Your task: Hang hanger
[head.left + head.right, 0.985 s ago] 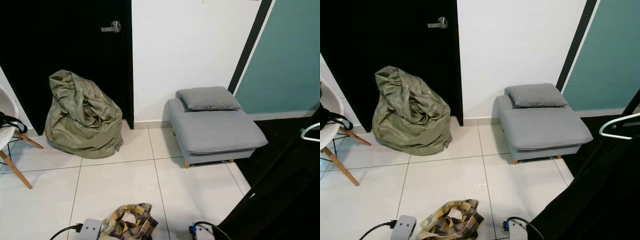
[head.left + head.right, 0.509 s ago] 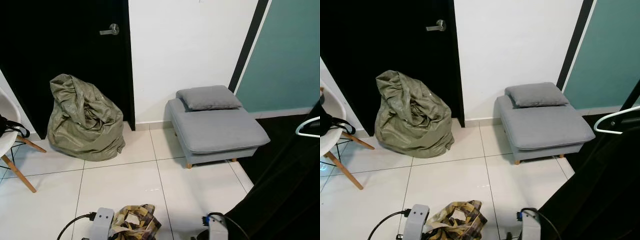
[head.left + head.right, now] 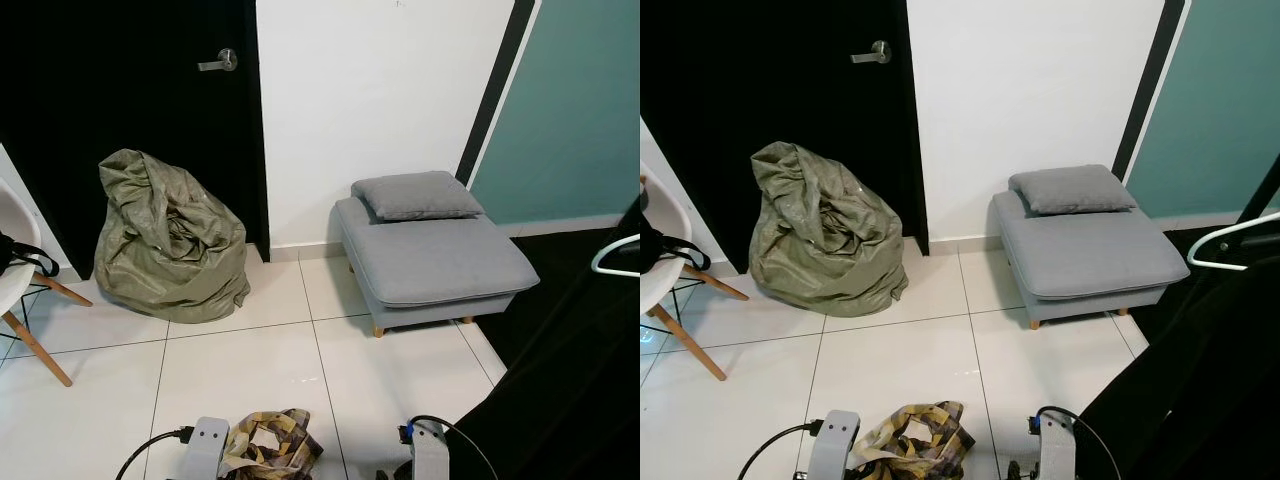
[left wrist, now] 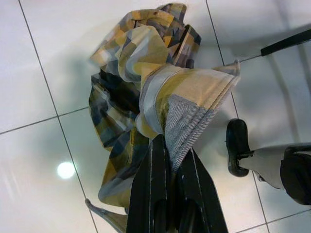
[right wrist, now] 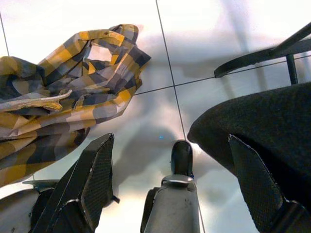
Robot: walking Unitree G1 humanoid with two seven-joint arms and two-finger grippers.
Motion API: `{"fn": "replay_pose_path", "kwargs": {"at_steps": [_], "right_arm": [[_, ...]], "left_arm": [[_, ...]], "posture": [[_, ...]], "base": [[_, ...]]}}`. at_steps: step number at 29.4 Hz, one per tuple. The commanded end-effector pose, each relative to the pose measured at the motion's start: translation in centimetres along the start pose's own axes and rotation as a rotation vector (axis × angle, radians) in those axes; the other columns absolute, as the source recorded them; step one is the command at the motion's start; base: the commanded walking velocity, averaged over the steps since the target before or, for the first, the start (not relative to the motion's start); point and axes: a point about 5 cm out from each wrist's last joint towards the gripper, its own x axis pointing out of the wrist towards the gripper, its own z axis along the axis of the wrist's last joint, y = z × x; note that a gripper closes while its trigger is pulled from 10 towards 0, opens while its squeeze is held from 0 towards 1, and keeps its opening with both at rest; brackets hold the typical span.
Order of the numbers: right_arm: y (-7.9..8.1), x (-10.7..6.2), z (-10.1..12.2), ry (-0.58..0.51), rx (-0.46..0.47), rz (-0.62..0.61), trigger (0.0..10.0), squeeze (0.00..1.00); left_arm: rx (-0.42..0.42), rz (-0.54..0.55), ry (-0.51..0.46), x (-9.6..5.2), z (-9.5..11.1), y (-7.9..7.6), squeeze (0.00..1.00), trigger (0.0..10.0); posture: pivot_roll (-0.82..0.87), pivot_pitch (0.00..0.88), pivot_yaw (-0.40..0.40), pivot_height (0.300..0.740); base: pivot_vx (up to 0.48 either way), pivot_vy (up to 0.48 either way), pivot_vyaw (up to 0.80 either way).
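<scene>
- The left gripper (image 4: 170, 160) has its fingers pressed together on a fold of the yellow plaid shirt (image 4: 146, 92), which lies bunched on the tiled floor (image 3: 240, 360) at 6 o'clock of the head view
- The right gripper (image 5: 170, 179) hangs beside it with fingers spread wide, holding nothing, likely kept free for the hanger
- The white hanger (image 3: 1230, 245) sits at 3 o'clock, at the edge of dark cloth (image 3: 1200, 380), well apart from both grippers; hanging is not yet begun
- The grey seat (image 3: 430, 255) and green sack (image 3: 165, 240) stand at 12 o'clock
- Against half a second ago the scene barely differs; only the view has shifted slightly
</scene>
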Motion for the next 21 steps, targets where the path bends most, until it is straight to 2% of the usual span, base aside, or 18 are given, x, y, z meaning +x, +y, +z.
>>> {"fn": "replay_pose_path", "kwargs": {"at_steps": [1,4,12,21], "right_arm": [[0.0,-0.1,-0.9,0.041,-0.002,-0.003,10.0,0.00],[-0.1,0.0,-0.5,0.035,-0.007,0.004,10.0,0.00],[0.0,0.1,0.1,0.042,0.047,0.015,10.0,0.00],[-0.1,0.1,0.2,0.068,0.010,0.020,10.0,0.00]], "left_arm": [[0.002,0.000,0.026,0.0,-0.5,-0.1,0.00,10.0],[0.002,0.006,0.022,0.0,-0.2,-0.1,0.00,10.0],[-0.006,-0.009,0.039,0.2,0.2,-0.3,0.00,10.0],[-0.009,-0.043,0.051,0.3,0.2,-0.9,0.00,10.0]], "posture": [[0.03,0.146,0.011,0.740],[0.03,0.141,0.000,0.740],[0.03,0.115,0.007,0.740],[0.04,0.099,0.006,0.740]], "base": [[0.000,0.000,0.00],[0.000,0.000,0.00],[0.000,0.000,0.00],[0.000,0.000,0.00]]}}
